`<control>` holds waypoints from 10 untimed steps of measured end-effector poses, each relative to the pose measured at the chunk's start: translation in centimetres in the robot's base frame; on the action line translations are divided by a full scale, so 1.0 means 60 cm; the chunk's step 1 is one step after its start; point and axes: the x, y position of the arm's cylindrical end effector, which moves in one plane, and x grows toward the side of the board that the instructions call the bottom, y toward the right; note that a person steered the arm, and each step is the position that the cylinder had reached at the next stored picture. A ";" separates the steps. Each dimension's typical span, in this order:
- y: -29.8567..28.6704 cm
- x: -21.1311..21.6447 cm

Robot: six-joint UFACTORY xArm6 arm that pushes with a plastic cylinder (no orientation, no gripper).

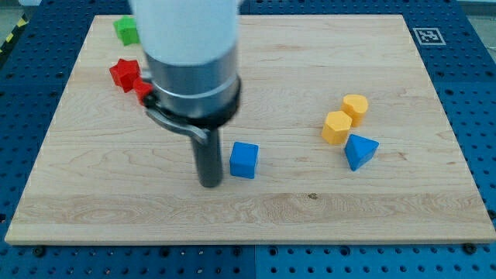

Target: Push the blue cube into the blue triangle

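In the one camera view, our tip (pixel 210 184) stands on the board (pixel 256 209) just left of the blue cube (pixel 243 160), close beside it though we cannot tell if they touch; there is no hand here to spread or pinch, only a plain dark rod. The cube sits near the board's middle, and the blue triangle (pixel 361 150) lies well apart to its right, with open wood between. The main risk, as we judge it, is an off-centre push: our tip sits a little nearer than the cube's middle, so the cube may turn and slide away toward the far side. There it could strike the yellow block (pixel 336 128), which lies against the triangle's far left side, with a yellow cylinder (pixel 355 106) just beyond. The blocks look smooth and hard-edged, likely to slip easily on the pale, finely grained wood. A red star (pixel 124 74) and a green block (pixel 125 30) lie far left, out of the way.
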 end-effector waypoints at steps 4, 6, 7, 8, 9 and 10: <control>0.091 -0.007; 0.223 -0.001; 0.257 -0.001; 0.261 -0.001; 0.269 -0.001; 0.279 -0.007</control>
